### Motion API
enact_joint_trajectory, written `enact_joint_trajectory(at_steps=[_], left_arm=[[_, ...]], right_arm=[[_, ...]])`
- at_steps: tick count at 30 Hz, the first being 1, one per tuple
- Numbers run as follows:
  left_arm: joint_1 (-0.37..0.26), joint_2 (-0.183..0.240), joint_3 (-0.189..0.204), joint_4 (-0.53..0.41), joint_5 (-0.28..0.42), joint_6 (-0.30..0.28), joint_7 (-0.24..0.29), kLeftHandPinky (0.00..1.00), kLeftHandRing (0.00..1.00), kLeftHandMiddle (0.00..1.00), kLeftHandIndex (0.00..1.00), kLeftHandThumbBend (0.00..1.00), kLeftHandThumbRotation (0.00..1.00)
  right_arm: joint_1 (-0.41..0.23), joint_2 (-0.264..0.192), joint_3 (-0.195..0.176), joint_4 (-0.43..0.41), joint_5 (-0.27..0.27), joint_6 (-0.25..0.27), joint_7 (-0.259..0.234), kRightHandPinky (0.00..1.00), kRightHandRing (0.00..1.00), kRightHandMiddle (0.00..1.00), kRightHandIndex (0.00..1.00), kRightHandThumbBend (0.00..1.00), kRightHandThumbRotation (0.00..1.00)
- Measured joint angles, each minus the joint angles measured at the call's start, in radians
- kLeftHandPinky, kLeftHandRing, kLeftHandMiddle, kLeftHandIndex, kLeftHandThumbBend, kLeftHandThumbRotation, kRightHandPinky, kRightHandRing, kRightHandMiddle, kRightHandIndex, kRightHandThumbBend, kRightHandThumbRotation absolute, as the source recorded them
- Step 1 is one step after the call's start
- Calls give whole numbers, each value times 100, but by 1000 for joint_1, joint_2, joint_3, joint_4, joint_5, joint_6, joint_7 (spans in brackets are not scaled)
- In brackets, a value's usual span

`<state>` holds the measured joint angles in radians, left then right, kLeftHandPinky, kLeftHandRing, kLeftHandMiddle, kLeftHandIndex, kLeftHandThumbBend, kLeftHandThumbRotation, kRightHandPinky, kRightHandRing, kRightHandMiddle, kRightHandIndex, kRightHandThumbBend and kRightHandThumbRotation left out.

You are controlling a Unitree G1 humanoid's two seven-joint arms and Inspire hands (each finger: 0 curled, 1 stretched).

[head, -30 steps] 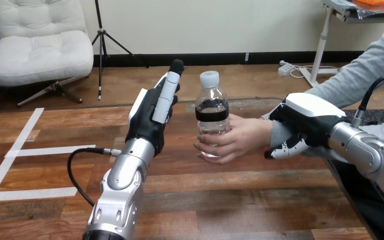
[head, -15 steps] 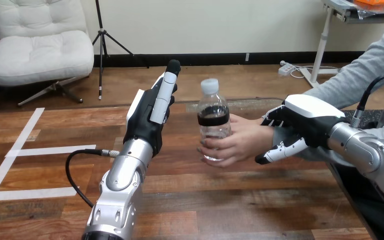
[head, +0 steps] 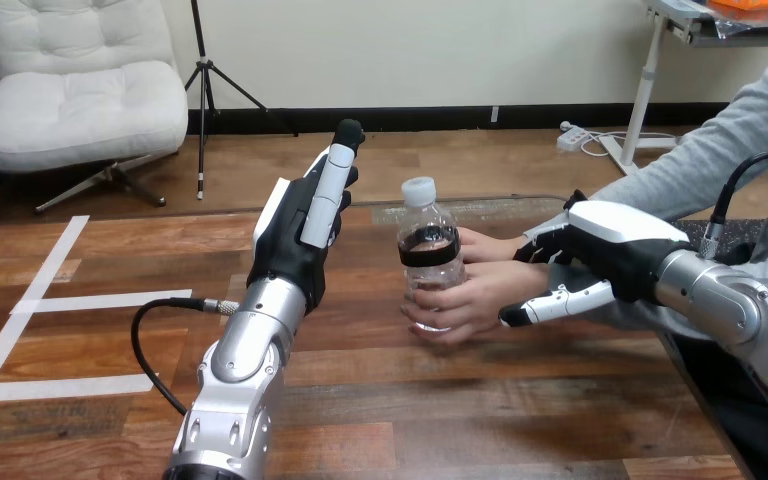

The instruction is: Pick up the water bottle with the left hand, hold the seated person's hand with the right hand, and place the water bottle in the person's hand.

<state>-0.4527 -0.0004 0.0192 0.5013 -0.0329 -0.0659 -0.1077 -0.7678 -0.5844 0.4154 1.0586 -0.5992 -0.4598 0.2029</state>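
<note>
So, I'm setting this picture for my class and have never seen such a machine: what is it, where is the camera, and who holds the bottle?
The picture comes from a camera on a humanoid robot's head, looking down across a wooden table. The two silver arms are the robot's own. Its left hand is raised and open, holding nothing. The person's hand, reaching in from the right, holds the water bottle upright. The robot's right hand sits at the person's wrist, its fingers fairly straight above and below it rather than gripping.
</note>
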Motion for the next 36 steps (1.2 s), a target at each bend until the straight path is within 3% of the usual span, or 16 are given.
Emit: enact_joint_trajectory(at_steps=[12,19,24,32,36], left_arm=[[7,2,1,-1,-3,0,-3,97,97,97,91,87,100],[9,12,2,-1,-4,-1,-18,97,97,96,91,86,99],[11,31,5,-5,-8,-1,-35,97,97,96,91,87,98],[28,69,23,-42,-20,-2,-63,96,96,95,91,89,98],[49,86,38,-85,-34,-3,-74,95,95,94,91,90,98]], right_arm=[[0,0,-2,-20,24,23,78,70,82,84,86,100,87],[0,0,-9,-34,47,22,87,70,83,84,87,100,90],[1,0,-27,-35,61,11,74,71,83,85,87,100,94],[7,-1,-62,-32,100,-44,4,73,82,84,87,100,99],[13,0,-89,-33,150,-65,-8,74,83,84,87,100,100]])
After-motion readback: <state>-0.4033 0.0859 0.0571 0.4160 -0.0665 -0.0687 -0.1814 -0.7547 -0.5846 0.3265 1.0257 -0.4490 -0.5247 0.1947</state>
